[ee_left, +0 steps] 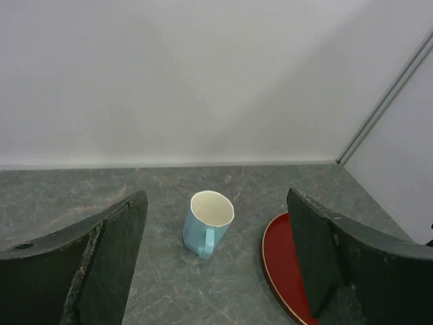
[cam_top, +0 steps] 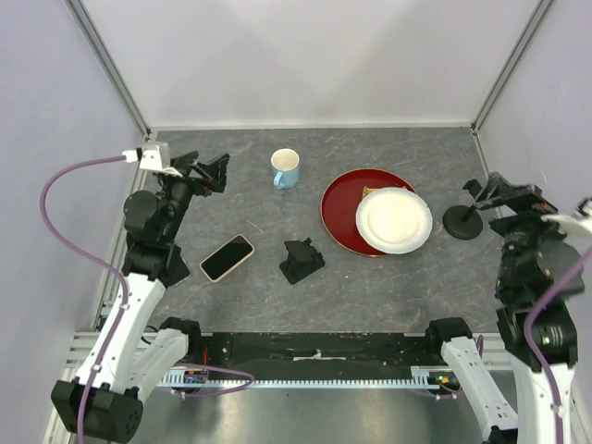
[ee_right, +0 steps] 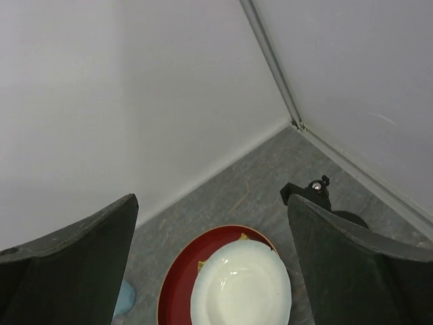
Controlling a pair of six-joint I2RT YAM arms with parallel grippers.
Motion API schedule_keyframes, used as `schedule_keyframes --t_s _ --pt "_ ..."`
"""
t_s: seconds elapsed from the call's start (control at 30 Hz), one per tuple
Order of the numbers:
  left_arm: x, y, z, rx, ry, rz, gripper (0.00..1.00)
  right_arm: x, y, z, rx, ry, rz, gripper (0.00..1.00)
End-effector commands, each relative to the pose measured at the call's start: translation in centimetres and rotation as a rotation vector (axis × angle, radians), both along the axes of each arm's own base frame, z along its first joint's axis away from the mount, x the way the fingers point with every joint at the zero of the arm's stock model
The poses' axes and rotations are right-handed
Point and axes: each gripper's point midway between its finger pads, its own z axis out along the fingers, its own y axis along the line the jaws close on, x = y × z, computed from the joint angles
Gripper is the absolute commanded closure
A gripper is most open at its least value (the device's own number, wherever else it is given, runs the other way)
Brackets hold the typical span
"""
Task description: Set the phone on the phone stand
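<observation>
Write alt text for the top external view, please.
A phone lies flat on the table, left of a black phone stand. Beyond sit a blue mug and a white plate on a red plate. The left tool and right tool stand open.

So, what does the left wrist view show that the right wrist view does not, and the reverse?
Only the left wrist view shows the whole light blue mug, upright, handle toward the camera, beyond the open left tool. Only the right wrist view shows the white plate and the black pole stand, beyond the open right tool. Both show the red plate, the grey table and the white wall. Neither shows the phone or the phone stand.
</observation>
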Motion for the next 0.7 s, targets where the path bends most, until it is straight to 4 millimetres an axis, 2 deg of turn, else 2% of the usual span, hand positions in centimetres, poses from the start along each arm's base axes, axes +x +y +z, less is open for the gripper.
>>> schedule_keyframes --t_s 0.0,0.03,0.17,0.2,0.23,0.27,0.33,0.37,0.43,0.47,0.53,0.57,0.6,0.63,0.67 --pt "1.3 -1.5 -0.2 0.0 0.075 -0.074 0.11 3.0 2.3 -1.4 0.01 0.121 0.112 0.02" --pt "1.4 -1.9 -0.3 0.002 0.09 -0.098 0.11 3.5 3.0 -1.5 -0.001 0.139 0.149 0.02" --pt "2.2 -3.4 -1.5 0.005 0.159 -0.177 0.11 6.3 9.4 -2.6 -0.043 0.185 0.497 0.02" --pt "2.7 -3.8 -1.7 0.005 0.178 -0.192 0.11 6.6 11.5 -3.6 -0.037 0.201 0.614 0.02" --pt "2.8 -4.2 -2.4 0.01 0.212 -0.219 0.11 7.4 12.5 -4.3 0.023 0.217 0.656 0.02" --pt "2.9 -4.5 -2.1 0.01 0.218 -0.231 0.12 7.8 13.1 -4.9 0.045 0.238 0.689 0.02" --pt "3.6 -5.1 -3.6 0.01 0.29 -0.26 0.12 8.7 15.3 -7.3 0.1 0.311 0.794 0.02" --pt "3.8 -5.3 -3.4 0.007 0.3 -0.271 0.12 8.6 16.5 -8.3 0.103 0.342 0.841 0.02" --pt "4.4 -6.1 -5.1 0.006 0.374 -0.31 0.13 8.9 18.2 -11.0 0.088 0.421 0.893 0.02" --pt "4.7 -6.3 -4.8 -0.001 0.378 -0.325 0.14 8.0 20.5 -12.3 0.064 0.463 0.96 0.02" --pt "5.1 -7.2 -6.6 -0.01 0.459 -0.373 0.15 7.8 22.6 -14.9 0.022 0.552 0.99 0.02" --pt "5.1 -7.5 -6.8 -0.021 0.486 -0.391 0.18 6.4 24.9 -16.3 -0.011 0.6 1.066 0.02" --pt "5.0 -8.1 -7.0 -0.024 0.506 -0.429 0.19 5.8 25.9 -17.6 -0.031 0.648 1.097 0.02" --pt "5.4 -8.5 -8.1 -0.028 0.548 -0.45 0.21 5.5 26.8 -19.5 -0.053 0.715 1.118 0.02" --pt "5.4 -8.8 -8.1 -0.029 0.56 -0.469 0.25 4.5 27.8 -20.6 -0.082 0.755 1.145 0.02"
